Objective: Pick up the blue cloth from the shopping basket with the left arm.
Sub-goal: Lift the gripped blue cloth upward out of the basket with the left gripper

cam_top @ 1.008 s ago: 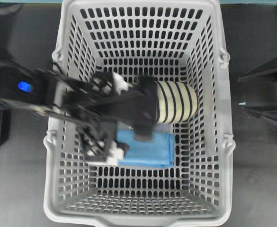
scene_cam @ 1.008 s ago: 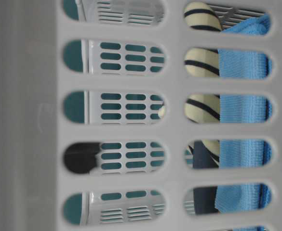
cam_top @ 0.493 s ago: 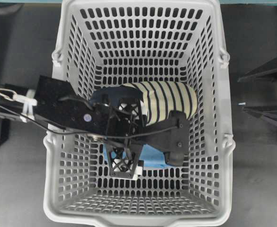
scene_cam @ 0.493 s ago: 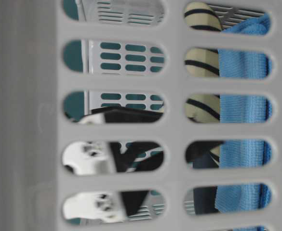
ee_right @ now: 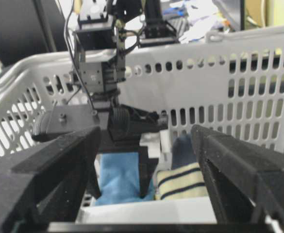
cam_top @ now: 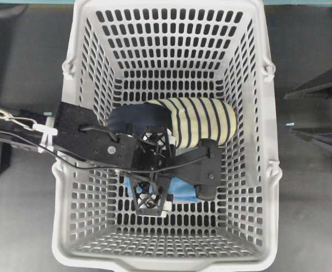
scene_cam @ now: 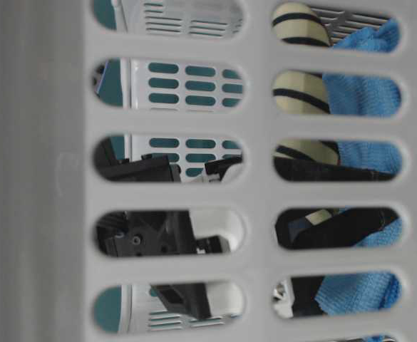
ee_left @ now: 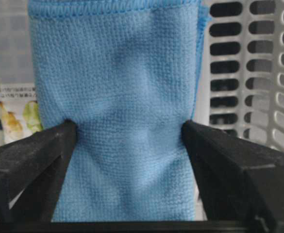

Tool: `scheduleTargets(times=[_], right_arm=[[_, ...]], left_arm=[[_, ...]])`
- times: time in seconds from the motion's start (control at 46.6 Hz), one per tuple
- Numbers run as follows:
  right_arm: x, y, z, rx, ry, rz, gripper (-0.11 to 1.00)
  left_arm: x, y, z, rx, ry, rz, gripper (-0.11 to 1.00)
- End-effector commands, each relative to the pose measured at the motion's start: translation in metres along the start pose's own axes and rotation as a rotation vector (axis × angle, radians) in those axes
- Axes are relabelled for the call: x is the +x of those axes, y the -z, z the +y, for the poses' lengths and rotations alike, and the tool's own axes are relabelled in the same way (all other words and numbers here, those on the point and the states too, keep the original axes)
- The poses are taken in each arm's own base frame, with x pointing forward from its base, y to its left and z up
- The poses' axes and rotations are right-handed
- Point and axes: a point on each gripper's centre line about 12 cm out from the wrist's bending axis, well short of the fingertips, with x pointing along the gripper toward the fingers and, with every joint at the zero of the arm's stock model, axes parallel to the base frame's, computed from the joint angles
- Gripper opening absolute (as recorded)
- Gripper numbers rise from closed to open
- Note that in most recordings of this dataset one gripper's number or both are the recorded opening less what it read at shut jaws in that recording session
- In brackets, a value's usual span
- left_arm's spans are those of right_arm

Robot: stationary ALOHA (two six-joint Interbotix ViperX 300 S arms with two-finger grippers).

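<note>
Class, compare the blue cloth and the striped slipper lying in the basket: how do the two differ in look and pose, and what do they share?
The cloth is plain sky blue; the slipper has navy and cream stripes. The cloth lies flat and thin; the slipper bulges up, rounded. The left end effector straddles the cloth, a finger at each edge; the slipper lies clear beside it. Both are soft items lying side by side in the basket.

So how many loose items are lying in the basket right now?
2. A striped slipper lies mid-basket, toward the far side. A blue cloth lies beside it, toward the near side, straddled by the left gripper. Something smaller could hide under the arm.
</note>
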Motion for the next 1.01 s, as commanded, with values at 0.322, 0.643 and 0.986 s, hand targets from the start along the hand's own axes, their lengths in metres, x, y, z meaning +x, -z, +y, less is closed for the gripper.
scheduleTargets(times=[0.322, 0.643, 0.986], right_arm=[[0.002, 0.001, 0.0, 0.002, 0.002, -0.002, 0.73], [0.001, 0.0, 0.0, 0.003, 0.001, -0.009, 0.73], [0.001, -0.001, 0.0, 0.003, 0.0, -0.017, 0.73]], left_arm=[[-0.018, -0.007, -0.001, 0.016, 0.002, -0.048, 0.13], [-0.114, -0.046, -0.004, 0.013, 0.018, -0.228, 0.13], [-0.206, -0.064, 0.001, -0.004, 0.009, -0.244, 0.13]])
